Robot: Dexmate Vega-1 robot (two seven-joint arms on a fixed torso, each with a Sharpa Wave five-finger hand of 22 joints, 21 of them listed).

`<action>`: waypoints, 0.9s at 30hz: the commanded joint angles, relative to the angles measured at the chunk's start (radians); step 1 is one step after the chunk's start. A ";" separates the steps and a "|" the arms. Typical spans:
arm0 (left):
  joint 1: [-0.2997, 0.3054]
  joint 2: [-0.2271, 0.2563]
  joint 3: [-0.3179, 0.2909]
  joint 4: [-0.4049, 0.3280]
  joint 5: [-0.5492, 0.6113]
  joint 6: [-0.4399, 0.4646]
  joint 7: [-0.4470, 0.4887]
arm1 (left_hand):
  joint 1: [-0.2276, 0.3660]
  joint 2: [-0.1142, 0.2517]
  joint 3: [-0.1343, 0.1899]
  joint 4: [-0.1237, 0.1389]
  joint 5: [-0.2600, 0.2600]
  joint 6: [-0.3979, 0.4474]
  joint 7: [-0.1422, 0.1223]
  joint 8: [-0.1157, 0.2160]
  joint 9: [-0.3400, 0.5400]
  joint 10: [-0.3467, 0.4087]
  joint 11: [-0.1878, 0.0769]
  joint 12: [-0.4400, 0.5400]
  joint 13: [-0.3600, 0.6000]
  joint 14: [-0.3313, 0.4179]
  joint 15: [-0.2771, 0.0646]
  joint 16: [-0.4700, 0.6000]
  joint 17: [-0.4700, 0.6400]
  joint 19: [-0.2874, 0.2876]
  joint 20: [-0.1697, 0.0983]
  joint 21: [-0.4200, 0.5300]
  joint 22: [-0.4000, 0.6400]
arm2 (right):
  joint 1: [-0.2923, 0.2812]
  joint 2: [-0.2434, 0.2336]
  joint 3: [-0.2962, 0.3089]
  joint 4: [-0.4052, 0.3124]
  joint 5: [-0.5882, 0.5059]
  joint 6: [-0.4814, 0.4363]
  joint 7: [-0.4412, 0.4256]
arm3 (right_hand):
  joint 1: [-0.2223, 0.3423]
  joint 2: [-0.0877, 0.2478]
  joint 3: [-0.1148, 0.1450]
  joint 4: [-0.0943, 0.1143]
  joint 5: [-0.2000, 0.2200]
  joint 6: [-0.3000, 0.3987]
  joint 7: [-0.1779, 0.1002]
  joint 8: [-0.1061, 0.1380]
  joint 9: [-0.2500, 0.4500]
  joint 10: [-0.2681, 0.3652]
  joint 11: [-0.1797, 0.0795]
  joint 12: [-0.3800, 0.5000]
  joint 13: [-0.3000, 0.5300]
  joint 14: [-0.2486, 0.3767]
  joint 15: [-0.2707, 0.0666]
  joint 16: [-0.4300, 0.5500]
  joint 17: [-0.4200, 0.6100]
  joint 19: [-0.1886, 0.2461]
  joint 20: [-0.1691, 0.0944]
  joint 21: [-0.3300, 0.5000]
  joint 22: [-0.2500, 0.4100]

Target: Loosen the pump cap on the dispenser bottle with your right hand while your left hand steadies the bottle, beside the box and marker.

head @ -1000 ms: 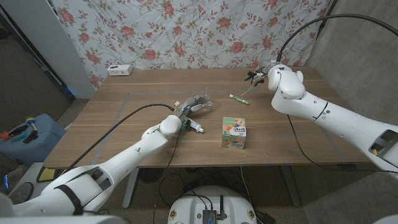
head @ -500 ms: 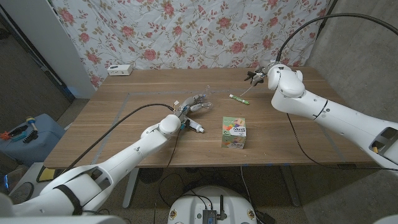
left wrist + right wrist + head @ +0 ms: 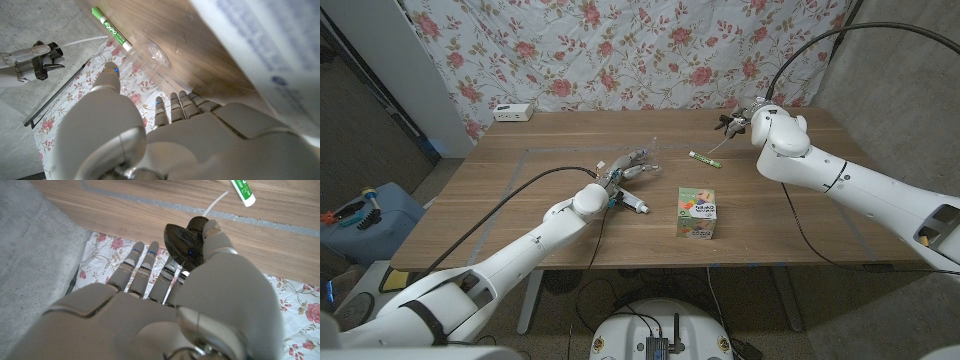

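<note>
Near the middle of the table (image 3: 500,190) we see our left hand (image 3: 630,166) at the clear bottle (image 3: 645,165), which lies on its side, left of the box (image 3: 698,213). At the far right, our right hand (image 3: 738,124) pinches the black pump cap (image 3: 183,244) with its white tube (image 3: 214,204), well apart from the bottle and just beyond the green marker (image 3: 702,158).

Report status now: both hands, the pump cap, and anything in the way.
Right hand pinches pump cap, far from bottle. Left hand at bottle, grip unclear. Marker and box block nothing.
</note>
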 commanded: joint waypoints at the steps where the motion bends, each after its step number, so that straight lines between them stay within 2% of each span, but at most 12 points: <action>1: 0.031 0.024 -0.031 -0.078 -0.011 -0.008 0.028 | -0.017 0.000 -0.006 0.003 0.008 -0.003 0.003 0.003 0.000 -0.002 -0.007 0.007 0.004 -0.003 0.006 0.001 0.000 -0.064 0.058 0.003 0.004 | -0.052 0.017 0.036 0.020 0.052 -0.016 -0.110 | -0.003 0.004 -0.001 0.001 0.005 -0.001 -0.001 0.002 0.006 0.015 -0.008 0.002 0.003 0.008 -0.156 -0.002 0.003 0.008 0.002 0.000 0.002; 13: 0.046 0.035 -0.047 -0.115 -0.008 -0.007 0.051 | -0.029 0.002 -0.012 0.008 0.010 -0.001 0.011 0.008 0.000 0.002 -0.007 0.013 0.003 -0.004 0.008 0.005 0.000 -0.069 0.062 0.005 0.004 | -0.137 0.045 0.106 0.035 0.151 -0.026 -0.272 | -0.004 -0.001 0.000 -0.001 0.005 -0.011 -0.001 -0.005 0.005 0.005 -0.007 -0.003 0.003 0.009 -0.157 -0.004 0.001 0.015 0.001 0.002 0.002; 27: 0.061 0.046 -0.072 -0.139 -0.011 -0.034 0.069 | -0.037 0.006 -0.016 0.012 0.013 0.000 0.019 0.010 0.000 0.007 -0.005 0.018 0.003 -0.002 0.010 0.008 0.000 -0.070 0.063 0.007 0.005 | -0.180 0.083 0.141 0.084 0.266 -0.029 -0.411 | -0.016 -0.017 -0.006 0.001 0.002 -0.044 -0.001 -0.025 0.003 -0.028 -0.007 -0.014 0.008 0.006 -0.152 -0.007 0.002 0.017 0.001 0.002 0.003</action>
